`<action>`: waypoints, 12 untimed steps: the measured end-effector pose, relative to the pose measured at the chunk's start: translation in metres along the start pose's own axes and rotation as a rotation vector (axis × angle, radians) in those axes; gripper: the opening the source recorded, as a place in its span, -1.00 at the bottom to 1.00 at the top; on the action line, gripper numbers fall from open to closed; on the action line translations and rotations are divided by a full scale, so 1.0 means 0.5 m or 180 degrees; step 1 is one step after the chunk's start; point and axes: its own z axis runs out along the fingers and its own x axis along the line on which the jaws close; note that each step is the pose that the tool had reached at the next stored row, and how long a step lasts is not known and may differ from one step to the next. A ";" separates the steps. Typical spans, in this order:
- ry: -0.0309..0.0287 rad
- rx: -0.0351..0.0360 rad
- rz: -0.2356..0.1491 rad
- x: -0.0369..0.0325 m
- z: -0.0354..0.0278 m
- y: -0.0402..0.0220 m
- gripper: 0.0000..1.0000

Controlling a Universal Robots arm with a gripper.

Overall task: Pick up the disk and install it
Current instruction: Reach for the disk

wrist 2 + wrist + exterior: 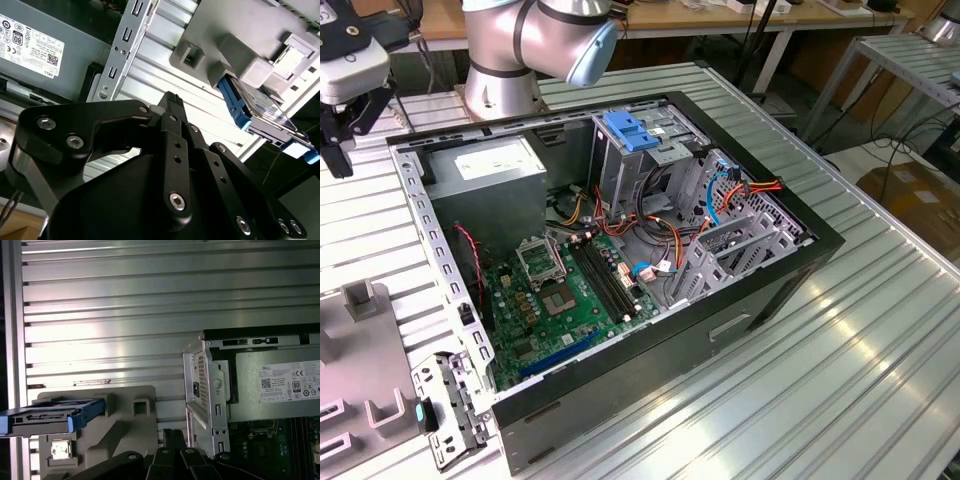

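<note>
In the exterior view, an open black computer case [775, 285] is seen lying on a ribbed aluminium worktop [860, 380]. A green motherboard [560, 290], a grey box-shaped power supply [470, 170] and a blue-topped grey metal drive cage [630, 150] are housed inside it. The black end effector [335, 160] is held over the worktop at the exterior view's left, just outside the case corner that holds the power supply. A pale grey plastic fixture [360, 350] is set on the worktop along the same side of the case.

In the first wrist view, the disk [50, 415], a flat silver-grey metal hard drive framed by light blue plastic side rails, is seen end-on. It is seated upright in the fixture and juts up from it, outside the case. A dark connector strip is shown along its end. The end effector [173, 435] is closed with nothing gripped, apart from the disk. The power supply's white sticker [290, 382] is covered with small dark print, a square code and round marks.

In the second wrist view, the disk's [257, 107] blue rail and glossy top face are shown. Its label cannot be made out.
</note>
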 end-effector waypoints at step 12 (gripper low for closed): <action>0.0006 0.0000 0.0000 0.074 -0.002 -0.006 -0.79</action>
